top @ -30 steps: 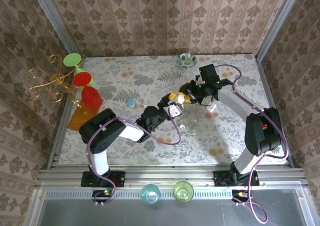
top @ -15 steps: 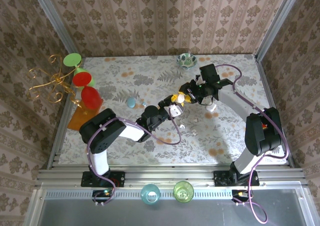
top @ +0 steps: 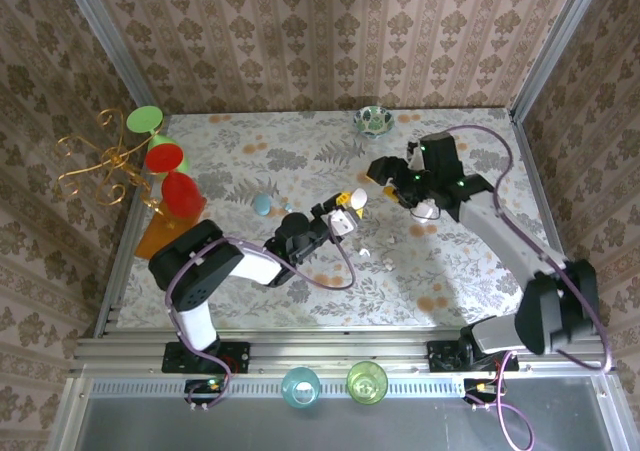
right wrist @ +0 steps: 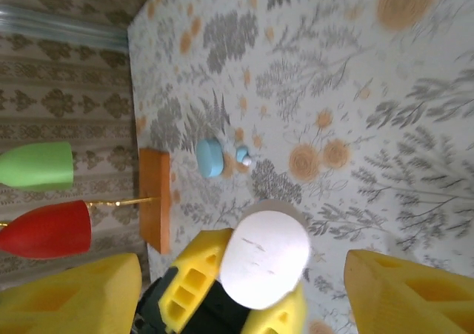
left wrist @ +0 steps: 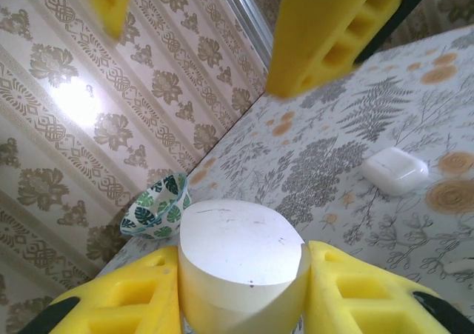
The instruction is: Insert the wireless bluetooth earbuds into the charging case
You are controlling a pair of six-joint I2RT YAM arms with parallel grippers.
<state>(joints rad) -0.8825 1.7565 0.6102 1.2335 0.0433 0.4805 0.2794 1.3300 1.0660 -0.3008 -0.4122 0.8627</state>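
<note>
The left gripper (left wrist: 241, 278) is found clamped on a white case (left wrist: 241, 245), which is held clear of the tabletop (top: 300, 151) near its middle; whether the lid stands open cannot be told. The right gripper (top: 383, 172) is held just beyond it toward the far right corner, its fingers (right wrist: 70, 297) set well apart with nothing between them. A second white case (left wrist: 394, 170) is noted lying on the tabletop toward the right edge. A pale-blue case (right wrist: 211, 158) lies left of the middle, with pale-blue earbuds (right wrist: 242, 155) just beside it on its right. A small white piece (top: 364, 254), judged to be a white earbud, lies on the tabletop a little nearer the near edge than the held case. No earbud is seen seated in any case, so the insertion is judged not yet done. The earbuds are judged very light, rigid and glossy, hence liable to slip or be flicked away under a hard pinch, and easily lost against the patterned tabletop. It is recommended that each be taken across its broader body with a light, centred closing, the end that enters the socket being left free. A patterned bowl (top: 372, 121) stands at the far edge, well apart from the work.
</note>
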